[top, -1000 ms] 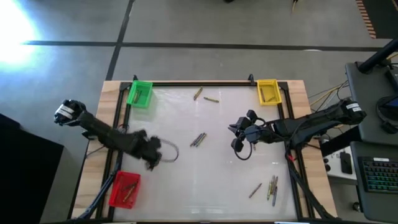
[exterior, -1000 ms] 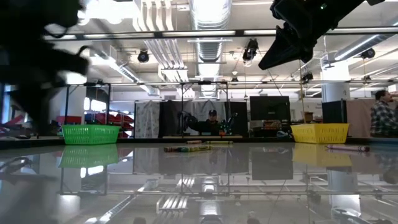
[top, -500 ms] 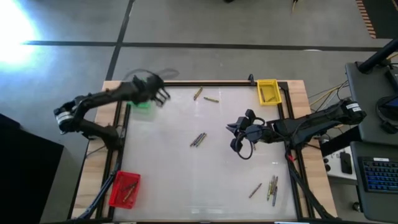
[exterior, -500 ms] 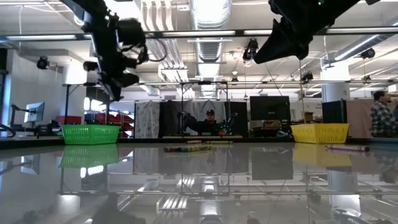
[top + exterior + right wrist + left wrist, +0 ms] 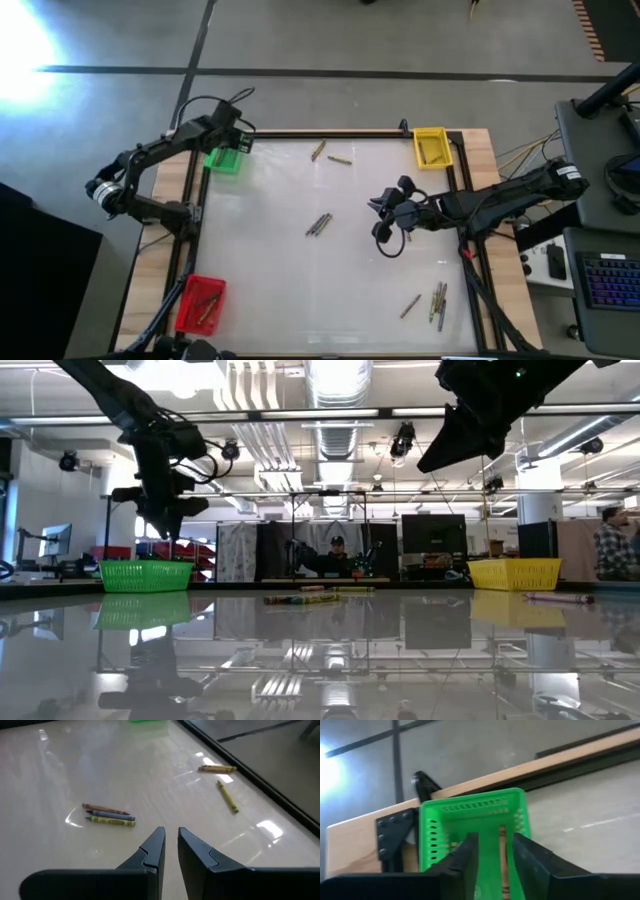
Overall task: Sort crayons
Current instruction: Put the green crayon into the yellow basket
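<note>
Hovering above the green bin point(image 5: 470, 827), the left gripper point(image 5: 492, 852) has its fingers point(image 5: 465, 857) parted, nothing pinched between them; directly below, seen through the gap, one crayon point(image 5: 503, 865) lies lengthwise on the bin's floor. Beyond that bin come the wooden table edge point(image 5: 350, 840) and a black corner bracket point(image 5: 395, 832). From overhead this gripper point(image 5: 228, 135) sits over the bin point(image 5: 224, 158) at the table's far left corner. The right gripper point(image 5: 170, 845) hangs above the white table middle, fingers close together with a narrow slit between, holding nothing. Just ahead of it lie three crayons point(image 5: 107, 813) side by side, brown, grey-blue and olive; farther ahead, two olive ones point(image 5: 225, 795) lie near the black frame. Overhead, the right gripper point(image 5: 385, 215) stands beside that trio point(image 5: 319, 224), with the pair point(image 5: 330, 154) beyond it toward the far edge. On the gripper's other side, a cluster of crayons point(image 5: 432, 300) lies near the table's near right corner. A yellow bin point(image 5: 430, 148) at the far right corner and a red bin point(image 5: 202, 304) at the near left each hold crayons.
</note>
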You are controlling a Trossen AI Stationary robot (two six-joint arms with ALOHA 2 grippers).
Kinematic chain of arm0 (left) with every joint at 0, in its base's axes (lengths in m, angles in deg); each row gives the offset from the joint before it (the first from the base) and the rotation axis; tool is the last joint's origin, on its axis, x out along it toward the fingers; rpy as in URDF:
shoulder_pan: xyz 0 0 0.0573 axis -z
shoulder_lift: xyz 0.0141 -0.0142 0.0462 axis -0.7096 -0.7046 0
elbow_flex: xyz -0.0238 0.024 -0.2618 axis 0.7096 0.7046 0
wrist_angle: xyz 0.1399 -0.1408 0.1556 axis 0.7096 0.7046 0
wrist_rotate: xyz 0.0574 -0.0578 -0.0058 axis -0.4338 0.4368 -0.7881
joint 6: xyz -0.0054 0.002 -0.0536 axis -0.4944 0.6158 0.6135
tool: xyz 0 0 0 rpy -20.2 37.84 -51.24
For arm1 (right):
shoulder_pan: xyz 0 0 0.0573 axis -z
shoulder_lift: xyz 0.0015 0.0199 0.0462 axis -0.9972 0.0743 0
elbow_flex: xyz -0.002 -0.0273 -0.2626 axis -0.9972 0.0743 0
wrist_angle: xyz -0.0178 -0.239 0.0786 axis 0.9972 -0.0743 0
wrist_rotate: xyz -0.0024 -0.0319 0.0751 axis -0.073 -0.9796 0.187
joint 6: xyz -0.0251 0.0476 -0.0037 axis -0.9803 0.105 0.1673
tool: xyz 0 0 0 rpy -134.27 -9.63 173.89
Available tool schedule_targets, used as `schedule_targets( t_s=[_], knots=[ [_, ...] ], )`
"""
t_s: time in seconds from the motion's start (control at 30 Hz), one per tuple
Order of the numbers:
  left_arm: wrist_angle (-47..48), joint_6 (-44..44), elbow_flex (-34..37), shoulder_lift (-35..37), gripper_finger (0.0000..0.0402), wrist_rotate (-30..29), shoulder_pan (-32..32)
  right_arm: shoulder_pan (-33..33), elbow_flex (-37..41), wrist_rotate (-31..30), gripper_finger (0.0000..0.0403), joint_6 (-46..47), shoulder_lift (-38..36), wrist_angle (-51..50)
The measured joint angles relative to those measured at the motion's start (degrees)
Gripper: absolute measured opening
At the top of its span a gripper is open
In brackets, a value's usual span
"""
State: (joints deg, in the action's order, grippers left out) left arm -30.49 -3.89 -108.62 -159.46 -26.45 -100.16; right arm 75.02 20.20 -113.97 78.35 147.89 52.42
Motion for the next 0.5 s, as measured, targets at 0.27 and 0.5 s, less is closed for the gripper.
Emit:
schedule_targets(
  t_s=[0.27,0.5],
  knots=[
    [-3.0,-3.1,0.8,1.1,0.0164,7.1,3.1,0.0,0.0,-0.8,0.0043,1.0,0.6,0.5],
    [-21.0,-3.9,7.0,5.8,0.0168,13.2,15.6,0.6,0.0,-4.0,0.0043,5.0,6.5,3.3]
  ],
)
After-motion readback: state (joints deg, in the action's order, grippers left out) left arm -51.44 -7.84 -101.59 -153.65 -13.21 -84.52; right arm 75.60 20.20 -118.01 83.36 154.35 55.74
